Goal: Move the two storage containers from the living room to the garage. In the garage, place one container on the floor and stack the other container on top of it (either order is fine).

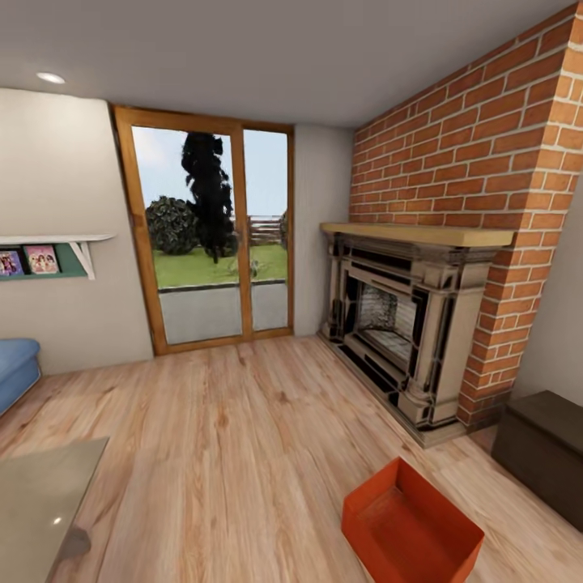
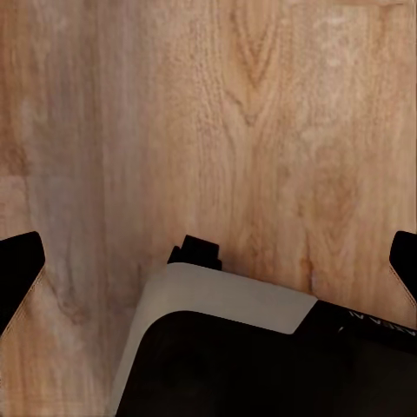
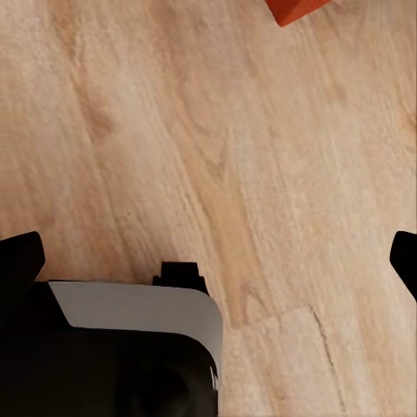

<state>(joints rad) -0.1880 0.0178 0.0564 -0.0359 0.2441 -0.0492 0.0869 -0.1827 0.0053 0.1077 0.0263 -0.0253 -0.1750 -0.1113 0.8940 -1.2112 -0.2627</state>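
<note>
One orange-red open-top storage container (image 1: 411, 524) sits on the light wood-plank floor (image 1: 227, 437) of the living room, at the lower right of the head view, in front of the fireplace. A corner of this container (image 3: 295, 9) shows at the edge of the right wrist view. My left gripper (image 2: 210, 265) hangs open over bare planks, its dark fingertips (image 2: 17, 269) spread wide. My right gripper (image 3: 210, 259) is open too, above the floor and well short of the container. Neither gripper holds anything.
An ornate fireplace (image 1: 405, 324) under a red brick chimney (image 1: 478, 138) stands at the right, with a dark low bench (image 1: 542, 453) beside it. A glass table (image 1: 40, 502) and a blue sofa (image 1: 16, 368) are at the left. A wood-framed glass door (image 1: 214, 235) is ahead.
</note>
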